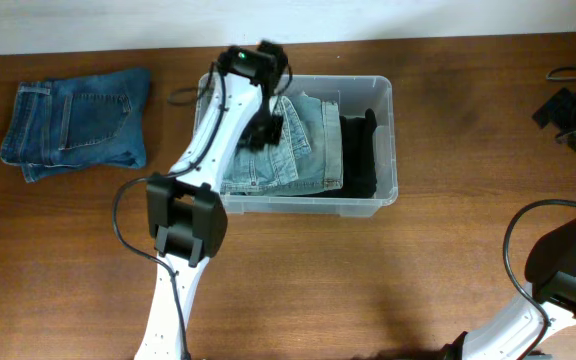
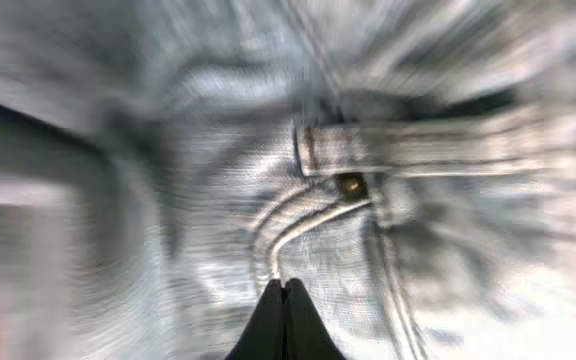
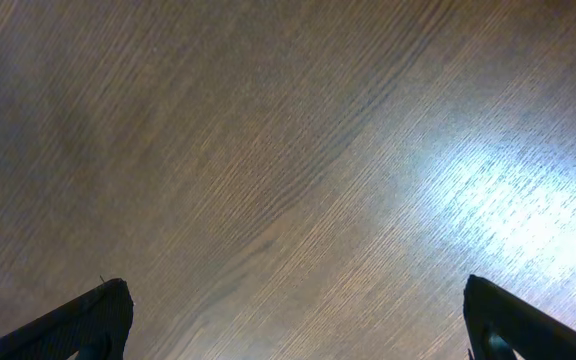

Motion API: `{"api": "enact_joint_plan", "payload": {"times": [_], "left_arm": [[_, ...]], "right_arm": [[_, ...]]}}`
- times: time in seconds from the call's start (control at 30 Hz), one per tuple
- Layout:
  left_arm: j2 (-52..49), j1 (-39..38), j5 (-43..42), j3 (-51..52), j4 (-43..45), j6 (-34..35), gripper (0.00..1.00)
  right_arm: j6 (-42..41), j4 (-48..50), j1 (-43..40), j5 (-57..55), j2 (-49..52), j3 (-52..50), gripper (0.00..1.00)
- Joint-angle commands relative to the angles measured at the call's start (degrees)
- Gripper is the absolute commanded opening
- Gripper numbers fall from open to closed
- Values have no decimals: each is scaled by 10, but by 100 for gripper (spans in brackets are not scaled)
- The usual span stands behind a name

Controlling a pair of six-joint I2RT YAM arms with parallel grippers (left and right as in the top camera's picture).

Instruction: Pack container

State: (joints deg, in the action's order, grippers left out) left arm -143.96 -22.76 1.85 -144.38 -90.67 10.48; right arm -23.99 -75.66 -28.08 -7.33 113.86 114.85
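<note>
Overhead: we see a brown wood table (image 1: 368,290) with a strip of pale wall along the far edge. The container (image 1: 308,207) sits far-centre, open side up, with its long axis running left-right in the picture. Inside it are light jeans (image 1: 303,150), and a black garment (image 1: 360,150) lies against its right end. The left gripper (image 1: 264,130) hangs over the left half of the container, so the container is directly below the jaws and the light jeans are under the tips. Dark jeans (image 1: 73,125) lie folded on the table, well off to the left of those jaws. The right arm (image 1: 568,265) is at the near right corner, well apart from the container. Black cables (image 1: 568,108) are at the right edge.

Left wrist: the picture is heavily blurred. The left gripper (image 2: 283,300) has its jaws together, tips meeting in a point. Light denim fills the view ahead of the tips, with a rivet (image 2: 349,184) just beyond them. No cloth is pinched.

Right wrist: the right gripper (image 3: 293,290) has its jaws wide apart, with bare wood grain and a glare patch below them.
</note>
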Motion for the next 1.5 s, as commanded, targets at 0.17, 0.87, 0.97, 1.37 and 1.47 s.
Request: {"api": "enact_joint_plan", "payload": {"times": [0.17, 0.87, 0.97, 1.37, 1.47], "left_arm": [[6, 27, 141, -209, -38, -14, 18], [3, 232, 155, -212, 17, -115, 84], [3, 235, 154, -183, 49, -161, 84], [3, 237, 201, -19, 183, -207, 85], [3, 237, 216, 11, 210, -207, 85]], "right_arm": [[-3, 0, -1, -9, 6, -2, 98], [-3, 0, -1, -9, 6, -2, 98], [-3, 0, -1, -9, 6, -2, 98], [-3, 0, -1, -9, 6, -2, 98], [-3, 0, -1, -9, 6, -2, 98]]}}
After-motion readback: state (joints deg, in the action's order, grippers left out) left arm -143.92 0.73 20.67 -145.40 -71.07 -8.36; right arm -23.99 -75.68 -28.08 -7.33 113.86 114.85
